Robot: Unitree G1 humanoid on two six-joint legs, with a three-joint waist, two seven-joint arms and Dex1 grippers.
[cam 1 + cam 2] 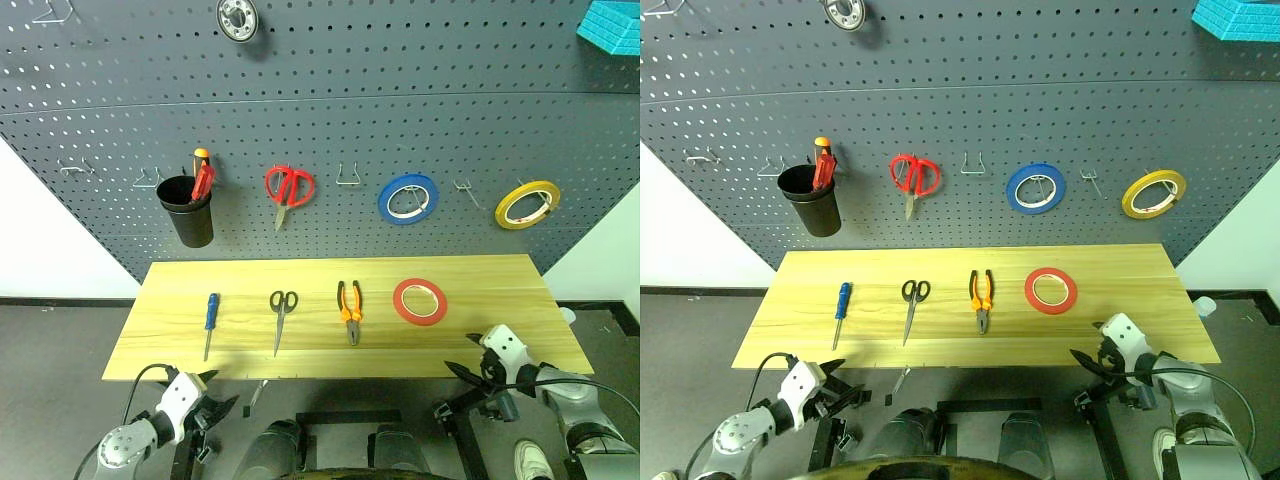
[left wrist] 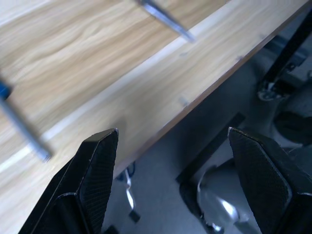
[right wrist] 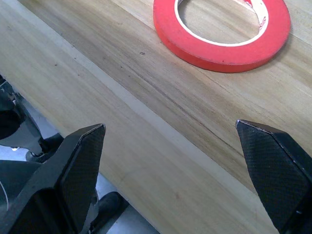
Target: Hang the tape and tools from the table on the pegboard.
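Still at the reach-in stage, nothing hung yet. Flat red tape ring with white core [image 1: 420,301], orange-and-black pliers [image 1: 349,306], black-handled steel scissors [image 1: 282,313], blue-handled screwdriver [image 1: 210,321] all lying on pale wood bench [image 1: 489,311]. Left claw [image 1: 220,405] and right claw [image 1: 468,371] both released, empty, low at near edge. Next, probably: right claw up over tape, pinch rim, lift to free hook on dark grey pegboard [image 1: 330,110].

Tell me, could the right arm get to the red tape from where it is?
Probably yes. The right gripper is open at the table edge, the tape lies flat ahead with bare wood between.
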